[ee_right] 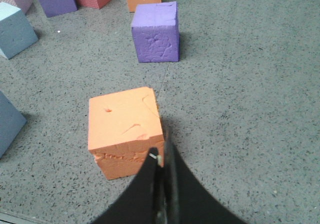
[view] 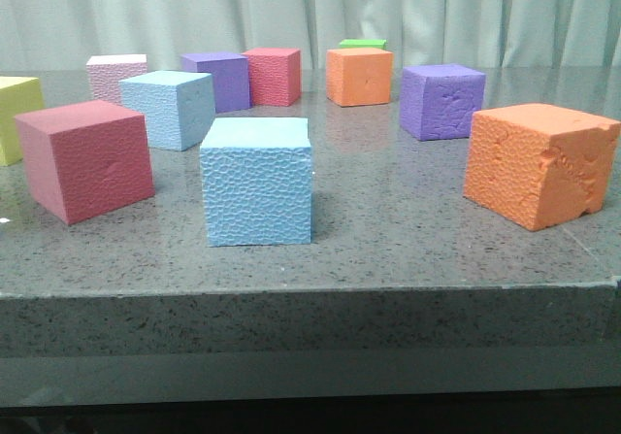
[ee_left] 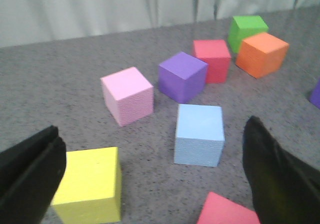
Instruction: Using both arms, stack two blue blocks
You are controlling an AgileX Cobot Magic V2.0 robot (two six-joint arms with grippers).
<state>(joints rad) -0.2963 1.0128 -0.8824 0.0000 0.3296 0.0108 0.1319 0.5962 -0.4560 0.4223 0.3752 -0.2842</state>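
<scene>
Two blue blocks sat apart on the table.
The left gripper was wide open high above the table, still well away from the far blue block; the right gripper was closed, holding nothing.

— What sort of place is this?
— It looks like a robot test bench in a lab: a grey speckled stone tabletop bears only coloured foam cubes, such as an orange cube.
— And behind it?
— A pale pleated curtain closes off the whole background.
</scene>
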